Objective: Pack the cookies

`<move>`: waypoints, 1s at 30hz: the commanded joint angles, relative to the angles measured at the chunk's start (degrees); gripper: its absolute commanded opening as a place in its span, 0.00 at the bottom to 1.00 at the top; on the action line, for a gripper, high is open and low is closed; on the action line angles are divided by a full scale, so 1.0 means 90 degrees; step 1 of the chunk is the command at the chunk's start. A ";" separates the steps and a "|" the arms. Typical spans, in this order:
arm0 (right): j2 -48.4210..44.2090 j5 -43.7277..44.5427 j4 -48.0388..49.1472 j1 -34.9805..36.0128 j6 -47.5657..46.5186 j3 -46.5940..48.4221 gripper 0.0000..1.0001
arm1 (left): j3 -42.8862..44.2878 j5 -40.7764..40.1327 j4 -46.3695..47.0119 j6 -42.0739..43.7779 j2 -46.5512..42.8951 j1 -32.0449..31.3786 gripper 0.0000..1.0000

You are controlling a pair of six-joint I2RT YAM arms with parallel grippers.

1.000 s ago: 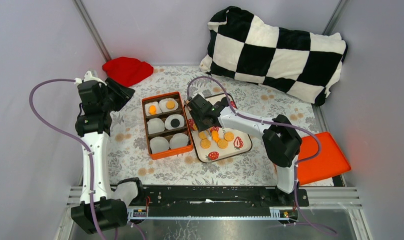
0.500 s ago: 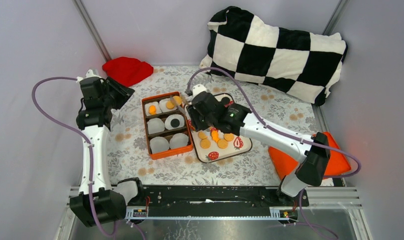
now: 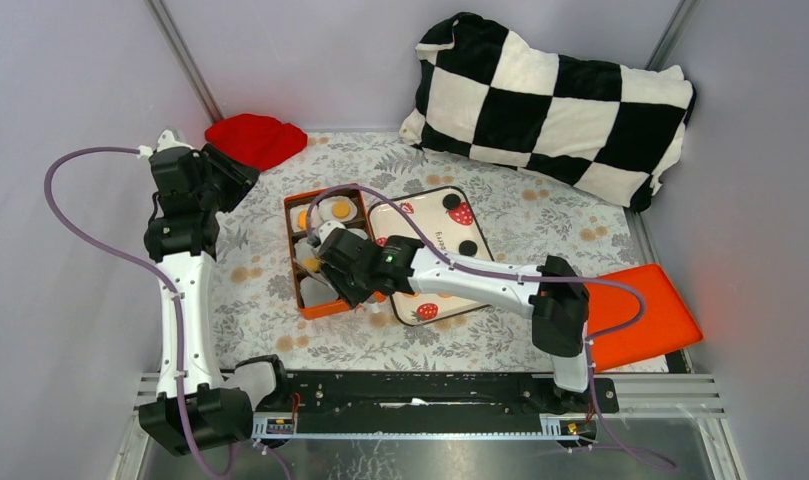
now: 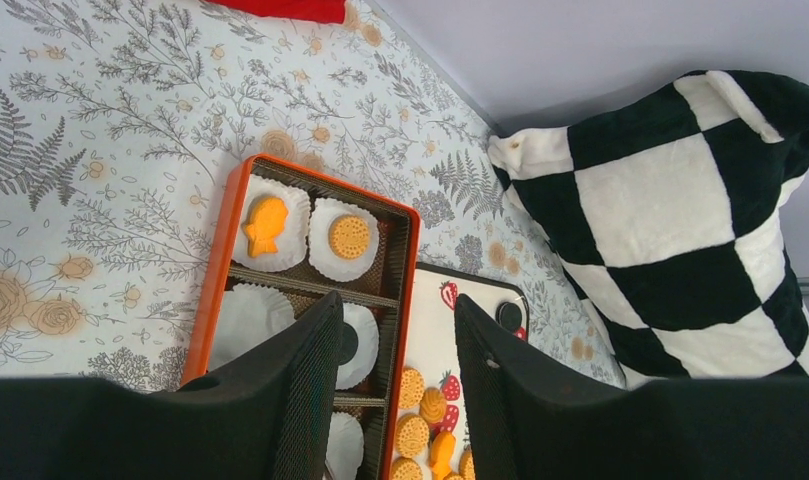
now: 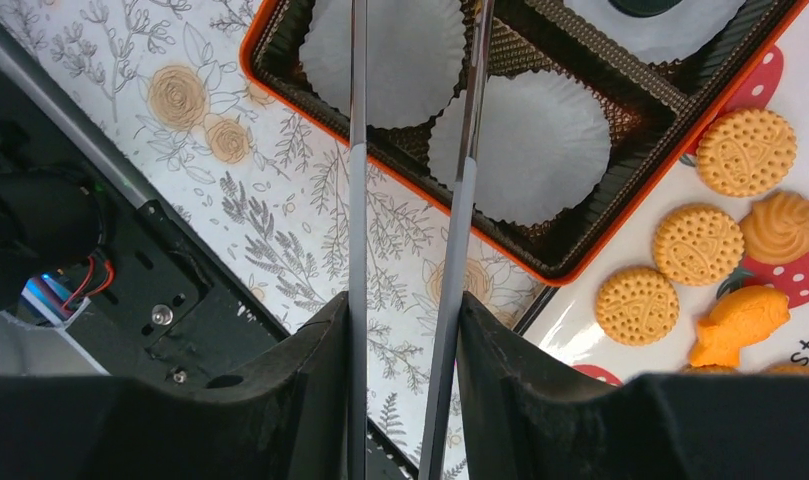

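Right wrist only: tongs held.

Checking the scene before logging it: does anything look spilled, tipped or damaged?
Nothing stands out. The orange compartment box sits flat with white paper cups upright; golden round cookies lie on the strawberry-print tray.

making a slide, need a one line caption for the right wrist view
Right gripper poised with metal tongs in its jaws over the orange box's empty paper cups, cookies waiting on the strawberry tray.

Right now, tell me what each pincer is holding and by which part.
The right pincer holds metal tongs by their arms over the paper cups in the orange box; the left pincer is open and empty, high above the box.
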 commanded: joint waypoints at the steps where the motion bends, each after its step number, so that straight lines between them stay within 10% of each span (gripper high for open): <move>1: 0.0167 0.0246 0.0140 -0.0063 -0.0207 0.0619 0.06 | -0.0136 0.0071 -0.0001 0.0173 -0.0038 0.0052 0.50; 13: 0.0694 0.0773 0.0044 -0.0063 -0.0407 0.1139 0.08 | -0.0220 0.0071 0.0116 0.0311 -0.0126 0.0063 0.50; 18: 0.0731 0.0978 0.0122 -0.0068 -0.0456 0.1030 0.48 | -0.0285 0.0182 0.0192 0.0345 -0.0150 0.0069 0.51; 23: 0.0742 0.1068 0.0166 -0.0057 -0.0480 0.1046 0.60 | -0.0408 0.0478 0.0474 0.0371 -0.0301 0.0064 0.52; 30: 0.0157 0.1161 0.0283 -0.0063 -0.0352 0.0742 0.52 | -0.0488 0.0656 0.0653 0.0377 -0.0475 0.0067 0.53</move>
